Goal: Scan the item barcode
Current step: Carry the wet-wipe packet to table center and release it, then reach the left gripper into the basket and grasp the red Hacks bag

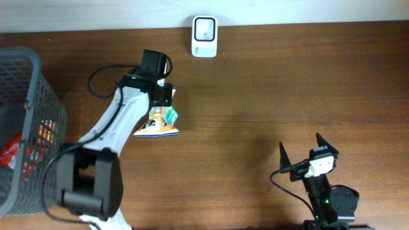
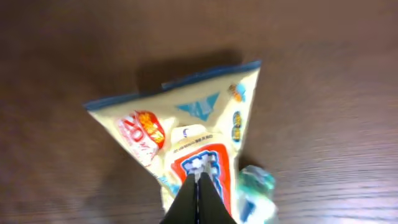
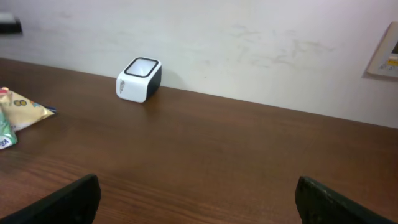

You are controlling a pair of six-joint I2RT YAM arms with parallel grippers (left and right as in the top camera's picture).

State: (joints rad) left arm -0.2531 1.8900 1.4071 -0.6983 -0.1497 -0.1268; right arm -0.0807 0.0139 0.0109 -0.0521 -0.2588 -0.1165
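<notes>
The item is a cream snack bag (image 1: 158, 122) with red, blue and green print, lying on the wooden table left of centre. In the left wrist view the bag (image 2: 186, 124) fills the middle, and my left gripper (image 2: 199, 177) is shut above it, the two black fingers pressed together. From overhead the left gripper (image 1: 165, 96) sits at the bag's far end. The white barcode scanner (image 1: 204, 36) stands at the table's back edge, also seen as the scanner (image 3: 139, 79) in the right wrist view. My right gripper (image 1: 300, 141) stands open over bare wood at the front right.
A dark wire basket (image 1: 25, 128) with several packaged items stands at the left edge. A pale wall runs behind the table. The bag (image 3: 18, 109) shows at the far left of the right wrist view.
</notes>
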